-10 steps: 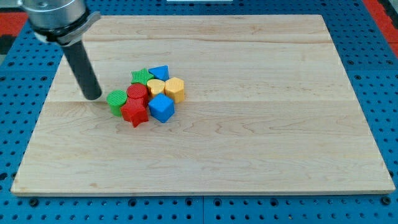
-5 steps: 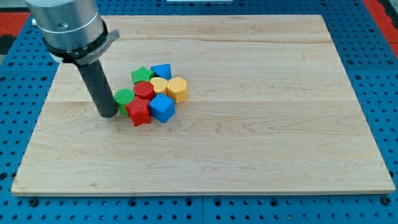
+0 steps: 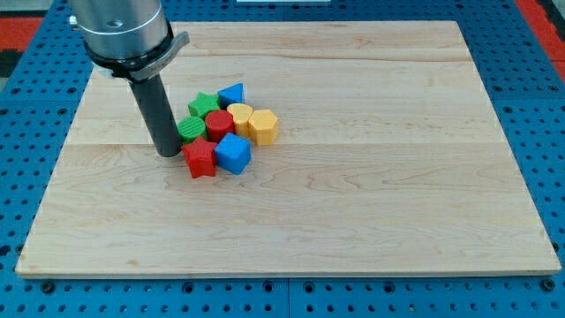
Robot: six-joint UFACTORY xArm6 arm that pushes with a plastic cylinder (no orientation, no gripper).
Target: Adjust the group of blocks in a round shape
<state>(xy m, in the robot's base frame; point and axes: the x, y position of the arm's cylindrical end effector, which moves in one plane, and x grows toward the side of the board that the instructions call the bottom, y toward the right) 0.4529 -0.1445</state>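
1. At the view's left, my tip (image 3: 168,152), the lower end of a straight dark rod, rests on the pale wooden board (image 3: 371,203), hard against the left edge of the cluster; there are no fingers on this rig, so nothing is held.
2. Just right of my tip sits the green ribbed round block (image 3: 191,129), and below it the red star-shaped block (image 3: 200,159), both touching or nearly touching the rod.
3. Above them lies the green star-shaped block (image 3: 204,104); the red round block (image 3: 220,123) fills the middle of the group.
4. Further right come the blue triangular block (image 3: 232,94) at the top, the blue cube (image 3: 234,154) at the bottom, then the yellow rounded block (image 3: 239,115) and the yellow hexagonal block (image 3: 263,126) on the right flank.
5. The step in hand appears to be pressing the left side inward; the cluster looks compact but uneven, so the next move probably calls for short nudges at protruding corners, such as the blue triangular block.
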